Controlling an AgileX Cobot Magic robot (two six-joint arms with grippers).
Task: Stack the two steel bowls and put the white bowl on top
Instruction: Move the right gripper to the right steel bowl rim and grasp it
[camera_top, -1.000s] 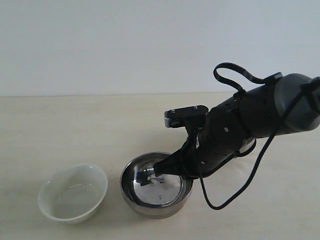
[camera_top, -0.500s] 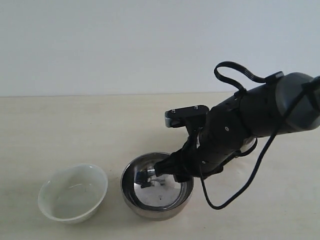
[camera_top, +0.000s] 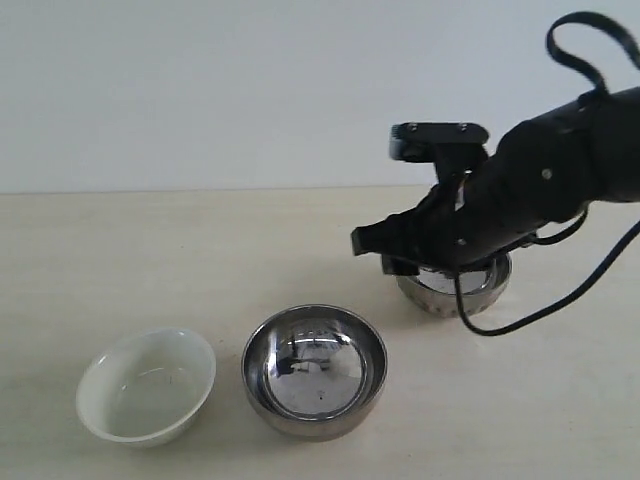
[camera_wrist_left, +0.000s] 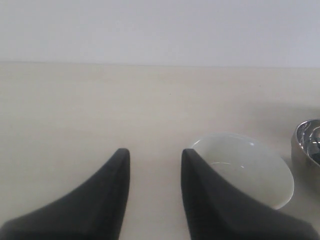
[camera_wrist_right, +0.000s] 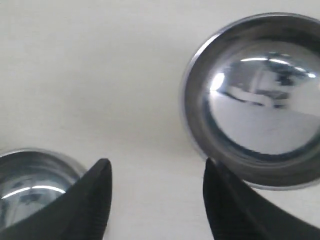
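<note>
The front steel bowl (camera_top: 314, 370) sits upright and empty on the table (camera_top: 150, 250). The white bowl (camera_top: 146, 386) stands just to its left in the exterior view, not touching it. The second steel bowl (camera_top: 430, 295) lies behind it to the right, well apart, partly hidden under the right arm. The right gripper (camera_top: 375, 248) hangs between these 2 steel bowls, jaws spread and empty. The left gripper (camera_wrist_left: 152, 155), further left beyond the white bowl, is parted, holding nothing

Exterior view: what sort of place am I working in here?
Probably a lab test bench, not a kitchen: a plain pale tabletop, a blank white wall behind it, and just the white bowl, near steel bowl and far steel bowl set out.
</note>
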